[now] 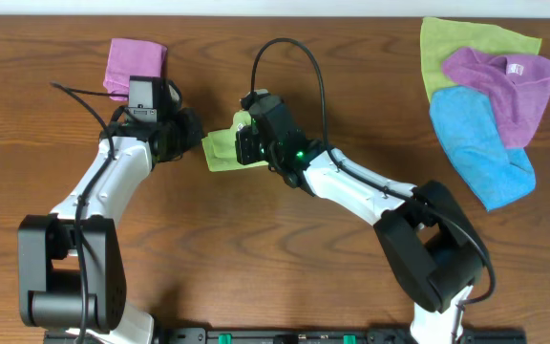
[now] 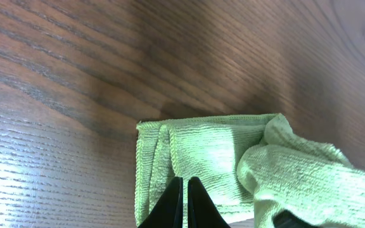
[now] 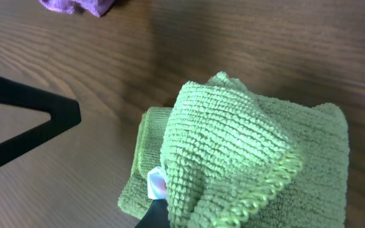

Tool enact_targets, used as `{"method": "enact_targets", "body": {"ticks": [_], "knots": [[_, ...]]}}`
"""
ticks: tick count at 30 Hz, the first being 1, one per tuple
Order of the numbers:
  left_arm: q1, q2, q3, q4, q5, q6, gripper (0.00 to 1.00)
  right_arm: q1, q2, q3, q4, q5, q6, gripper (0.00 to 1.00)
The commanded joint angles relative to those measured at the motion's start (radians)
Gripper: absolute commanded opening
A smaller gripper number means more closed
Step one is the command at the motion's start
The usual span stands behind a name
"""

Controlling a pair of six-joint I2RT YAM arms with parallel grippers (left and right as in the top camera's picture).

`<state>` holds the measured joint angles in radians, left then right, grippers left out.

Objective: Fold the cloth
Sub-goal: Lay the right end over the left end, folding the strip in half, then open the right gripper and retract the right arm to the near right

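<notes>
The lime-green cloth (image 1: pixel 218 151) lies folded into a small packet at the table's middle. In the left wrist view it is a folded rectangle (image 2: pixel 208 149) with a raised flap on its right. My right gripper (image 1: pixel 248 143) is over the cloth's right part, shut on a lifted fold (image 3: pixel 233 145). The white tag (image 3: pixel 156 182) shows beside its finger (image 3: pixel 156 215). My left gripper (image 1: pixel 189 129) is at the cloth's left edge. Its fingertips (image 2: pixel 184 190) are shut together with nothing between them, over the cloth's near edge.
A folded purple cloth (image 1: pixel 134 65) lies at the back left behind the left arm; it also shows in the right wrist view (image 3: pixel 75 5). At the far right is a pile: a duller yellow-green cloth (image 1: pixel 466 40), a purple cloth (image 1: pixel 504 81) and a blue cloth (image 1: pixel 480 143).
</notes>
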<state>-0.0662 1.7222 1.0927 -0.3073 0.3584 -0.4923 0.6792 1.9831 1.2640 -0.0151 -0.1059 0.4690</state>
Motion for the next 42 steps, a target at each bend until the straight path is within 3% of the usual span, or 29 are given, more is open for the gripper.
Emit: {"method": "enact_targets", "body": {"ticks": [1, 15, 16, 19, 21, 24, 42], "knots": [[0.002, -0.027, 0.019, -0.003, -0.018, 0.021, 0.06, 0.009, 0.009, 0.026, 0.019, 0.031, -0.014, 0.01], [0.005, -0.059, 0.019, -0.010, -0.033, 0.022, 0.06, 0.047, 0.048, 0.040, 0.072, 0.024, -0.002, 0.01], [0.010, -0.060, 0.019, -0.014, -0.034, 0.022, 0.06, 0.051, 0.048, 0.040, 0.072, 0.024, -0.002, 0.03], [0.024, -0.065, 0.019, -0.025, -0.033, 0.022, 0.06, 0.059, 0.048, 0.040, 0.072, 0.015, -0.003, 0.27], [0.038, -0.068, 0.019, -0.034, -0.033, 0.022, 0.06, 0.064, 0.048, 0.041, 0.073, -0.005, -0.003, 0.32], [0.068, -0.076, 0.019, -0.044, -0.032, 0.022, 0.06, 0.073, 0.048, 0.042, 0.074, -0.047, -0.003, 0.47], [0.129, -0.105, 0.019, -0.048, -0.032, 0.026, 0.07, 0.097, 0.042, 0.043, 0.154, -0.198, -0.002, 0.55]]}}
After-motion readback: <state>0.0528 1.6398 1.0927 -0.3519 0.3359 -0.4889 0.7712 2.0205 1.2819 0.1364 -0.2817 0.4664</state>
